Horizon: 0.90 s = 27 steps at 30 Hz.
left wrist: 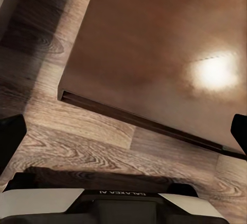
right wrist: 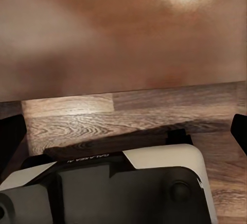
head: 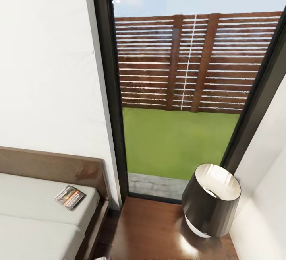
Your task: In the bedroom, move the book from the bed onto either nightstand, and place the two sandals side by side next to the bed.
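The left end effector (left wrist: pixel 123 131) hangs above the wood-plank floor (left wrist: pixel 77 142), just beside the near edge of the nightstand (left wrist: pixel 154 44). Its two dark fingertips sit at opposite borders of the left wrist view, well apart, with nothing between them. The right end effector (right wrist: pixel 123 126) is in the same condition: fingers spread wide, empty, over floor at the nightstand's front edge.

In the head view, the glossy top of the nightstand (head: pixel 155 232) lies nearest, in the corner between the bed (head: pixel 35 228) and the wall. A dark-shaded lamp (head: pixel 212 200) occupies its right rear portion, tilted in the render (the bare area lies left and forward of it). Beyond, the book (head: pixel 69 196) lies flat on the off-white mattress, near the corner by the headboard (head: pixel 55 168) and close to the mattress edge on the nightstand side. Its long axis runs diagonally, from the near left toward the far right, roughly toward the window (head: pixel 178 93); the cover faces up, orange band visible.

Hazards, as a judgement:
- The book is thin and flat on a soft surface. A shallow approach is likely to push it along the mattress, not lift it.
- Pushed sideways, it could drop into the gap between bed frame and nightstand.
- At placement, an arm swung wide may strike the lamp.

No sandals are visible here.
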Motion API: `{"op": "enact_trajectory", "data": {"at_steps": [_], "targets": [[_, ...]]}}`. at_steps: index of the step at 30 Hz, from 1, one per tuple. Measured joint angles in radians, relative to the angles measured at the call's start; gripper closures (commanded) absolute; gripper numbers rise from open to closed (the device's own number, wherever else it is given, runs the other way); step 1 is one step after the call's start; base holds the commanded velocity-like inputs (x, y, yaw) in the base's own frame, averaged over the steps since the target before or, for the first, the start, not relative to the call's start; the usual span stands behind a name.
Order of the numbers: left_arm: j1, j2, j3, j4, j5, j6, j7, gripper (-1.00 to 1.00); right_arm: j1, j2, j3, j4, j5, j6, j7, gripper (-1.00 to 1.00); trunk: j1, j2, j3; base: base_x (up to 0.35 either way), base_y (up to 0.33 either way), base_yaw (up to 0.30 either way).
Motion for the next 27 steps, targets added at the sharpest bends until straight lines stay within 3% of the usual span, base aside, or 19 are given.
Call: {"op": "enact_trajectory", "data": {"at_steps": [16, 23, 27], "targets": [[0.0, 0.0, 0.0, 0.0, 0.0, 0.0, 0.0, -1.0, 0.004, 0.0, 0.0, 0.003, 0.002, 0.0, -0.001, -1.0, 0.0, 0.0, -0.025, 0.0, 0.0, 0.0], [0.0, 0.0, 0.0, 0.0, 0.0, 0.0, 0.0, -1.0, 0.049, -0.002, 0.0, 0.004, 0.002, 0.001, 0.0, -1.0, 0.0, 0.0, -0.035, 0.0, 0.0, 0.0], [0.0, 0.0, 0.0, 0.0, 0.0, 0.0, 0.0, -1.0, 0.086, -0.046, 0.0, 0.004, 0.001, 0.004, 0.0, -1.0, 0.0, 0.0, -0.042, 0.0, 0.0, 0.0]]}}
